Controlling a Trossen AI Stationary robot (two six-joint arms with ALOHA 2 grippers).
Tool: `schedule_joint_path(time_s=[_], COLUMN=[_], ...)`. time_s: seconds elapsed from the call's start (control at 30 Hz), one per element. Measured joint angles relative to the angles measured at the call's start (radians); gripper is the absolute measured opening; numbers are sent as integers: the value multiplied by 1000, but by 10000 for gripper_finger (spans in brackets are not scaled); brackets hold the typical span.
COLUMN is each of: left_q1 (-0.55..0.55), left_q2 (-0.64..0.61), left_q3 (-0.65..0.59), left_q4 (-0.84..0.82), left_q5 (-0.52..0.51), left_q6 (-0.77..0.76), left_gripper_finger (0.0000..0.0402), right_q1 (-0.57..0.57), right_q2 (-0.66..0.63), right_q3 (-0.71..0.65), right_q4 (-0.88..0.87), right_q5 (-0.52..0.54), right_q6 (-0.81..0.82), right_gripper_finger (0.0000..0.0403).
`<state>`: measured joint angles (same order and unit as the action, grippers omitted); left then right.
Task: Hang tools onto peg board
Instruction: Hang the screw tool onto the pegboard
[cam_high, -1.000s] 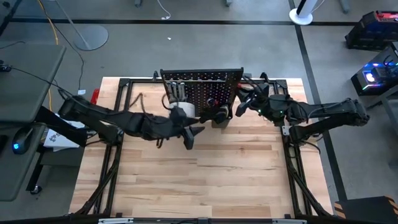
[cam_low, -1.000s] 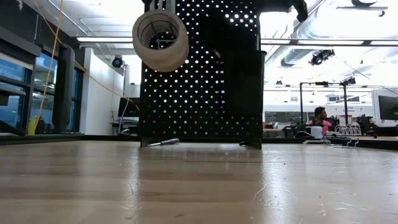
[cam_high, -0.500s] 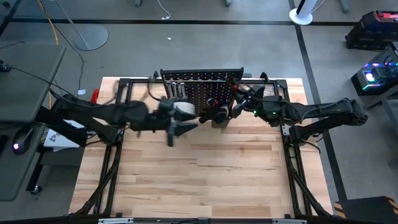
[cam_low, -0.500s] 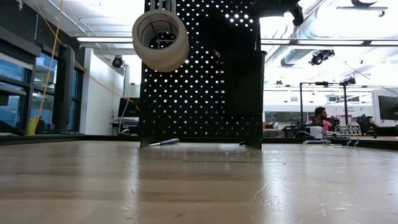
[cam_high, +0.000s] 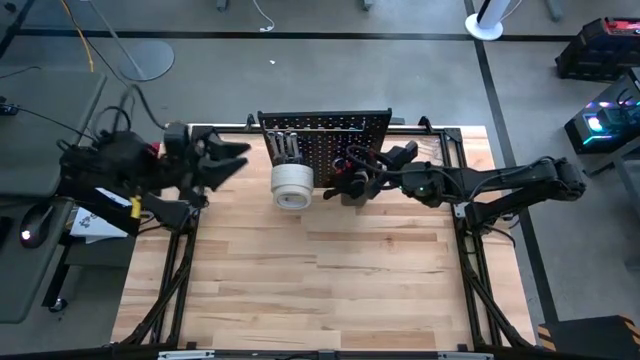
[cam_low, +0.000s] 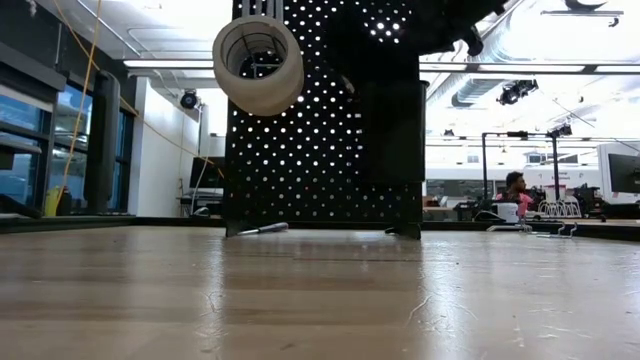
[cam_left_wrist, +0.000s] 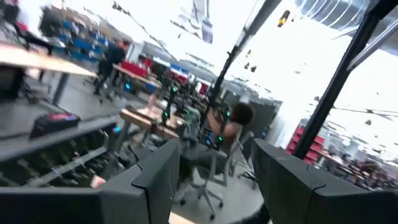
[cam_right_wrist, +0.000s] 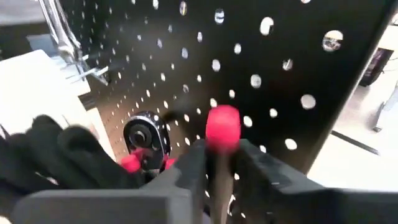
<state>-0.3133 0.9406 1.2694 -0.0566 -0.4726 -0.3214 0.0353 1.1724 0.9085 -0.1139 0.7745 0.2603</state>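
The black peg board (cam_high: 330, 135) stands upright at the table's far middle. A white tape roll (cam_high: 291, 185) hangs on its front, high on its left side in the low view (cam_low: 258, 65). My right gripper (cam_high: 358, 176) is close in front of the board, shut on a slim dark tool with a red end cap (cam_right_wrist: 222, 124). My left gripper (cam_high: 240, 152) is open and empty at the table's far left, away from the board. In its wrist view (cam_left_wrist: 217, 155) it looks into the room. My right gripper pinches the dark tool between its two fingers just behind the red cap, on the shaft (cam_right_wrist: 217, 165). The cap sticks out past the fingertips toward the board (cam_right_wrist: 280, 74). The fingers reach in from the table's right. The tool is lifted clear of the table.
A black glove bundle (cam_right_wrist: 56, 158), a round ratchet head (cam_right_wrist: 147, 137) and silver wrenches (cam_right_wrist: 62, 37) are on the board beside my right gripper. A screwdriver (cam_low: 262, 229) lies on the table at the board's foot. A person (cam_low: 515, 190) sits far off in the room.
My left gripper has drawn back from beside the tape roll toward the table's far left edge. The roll stays hanging on the board. My right gripper has gone down a little, in front of the board, with the red-capped tool.
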Motion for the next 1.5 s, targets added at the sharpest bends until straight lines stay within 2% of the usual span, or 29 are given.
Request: schedule_joint_path(time_s=[0.2,0.3,0.4,0.57,0.7,0.8,0.87,0.93,0.97,1.03,1.07,1.2,1.27,1.4,1.5], left_q1=[-4,-4,-4,-3,-4,-11,-27,-46,-58,-79,-87,-101,-88,-13,80], left_q2=[-62,-76,-84,-81,-60,-48,-47,-57,-64,-70,-69,-63,-63,-67,-66], left_q3=[0,0,0,0,0,-60,-143,-244,-298,-413,-478,-698,-778,-857,-881], left_q4=[-64,-135,-219,-393,-616,-768,-786,-764,-738,-666,-624,-410,-348,-329,-326], left_q5=[-47,-66,-79,-111,-128,-139,-139,-138,-138,-140,-139,-145,-188,-280,-291], left_q6=[44,37,11,-69,-173,-317,-405,-496,-551,-660,-708,-899,-997,-1174,-1216], left_gripper_finger=[193,193,193,193,182,139,91,33,17,12,10,2,1,0,0], right_q1=[27,59,89,119,140,164,188,222,243,292,320,436,499,597,636], right_q2=[-3,-17,-34,-37,-36,-35,-36,-36,-36,-36,-36,-35,-35,-35,-35], right_q3=[0,2,50,206,317,376,398,405,405,384,365,263,208,99,11], right_q4=[-3,-16,-106,-367,-536,-675,-783,-891,-942,-1009,-1029,-1029,-998,-897,-815], right_q5=[-73,-80,-76,-76,-76,-80,-82,-97,-103,-118,-122,-124,-113,-98,-97], right_q6=[1,-1,1,14,59,148,244,339,393,504,550,812,963,1251,1476], right_gripper_finger=[198,238,252,255,255,240,209,156,119,40,21,5,3,1,0])
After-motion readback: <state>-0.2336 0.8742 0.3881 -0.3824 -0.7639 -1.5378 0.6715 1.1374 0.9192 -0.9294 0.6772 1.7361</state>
